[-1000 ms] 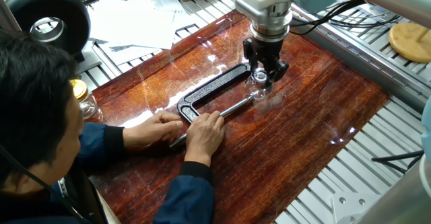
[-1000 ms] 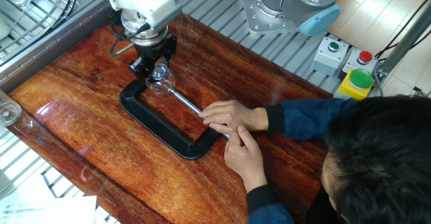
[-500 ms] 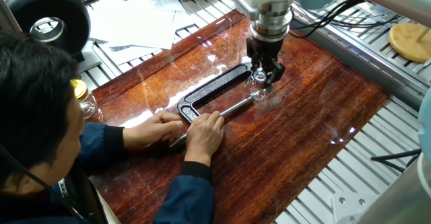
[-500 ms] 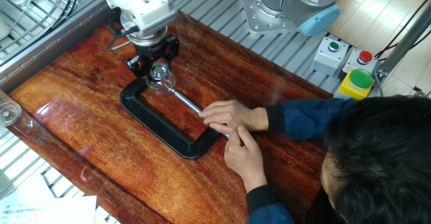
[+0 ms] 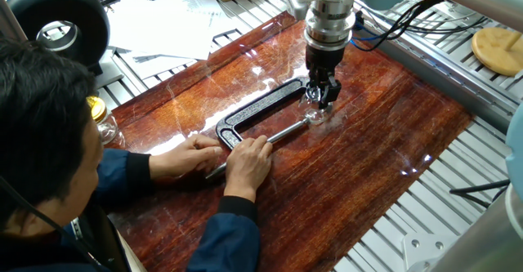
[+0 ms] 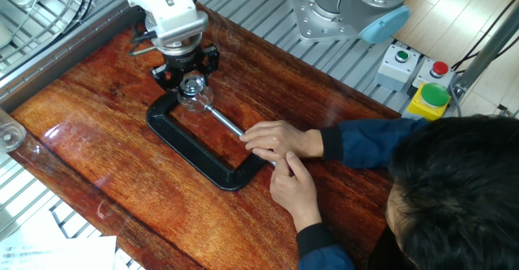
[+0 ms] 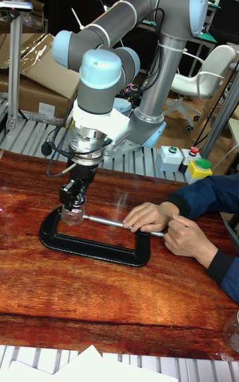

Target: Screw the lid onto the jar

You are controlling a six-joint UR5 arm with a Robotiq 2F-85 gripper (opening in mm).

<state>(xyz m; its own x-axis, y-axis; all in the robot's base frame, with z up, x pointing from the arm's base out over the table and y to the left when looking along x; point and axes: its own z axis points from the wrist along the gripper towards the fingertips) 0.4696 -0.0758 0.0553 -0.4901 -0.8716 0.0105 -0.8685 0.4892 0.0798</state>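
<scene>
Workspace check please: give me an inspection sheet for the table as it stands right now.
Surface: glossy wooden board, reflections.
Job's things: the jar sits held in the black C-clamp; the lid on top.
Clutter: jar with a yellow lid at the board's edge.
Grippers: gripper down over the lid; jaws' state unclear.
Cables: black cables by the wrist.
Surroundings: person's hands on the clamp screw; button box.
</scene>
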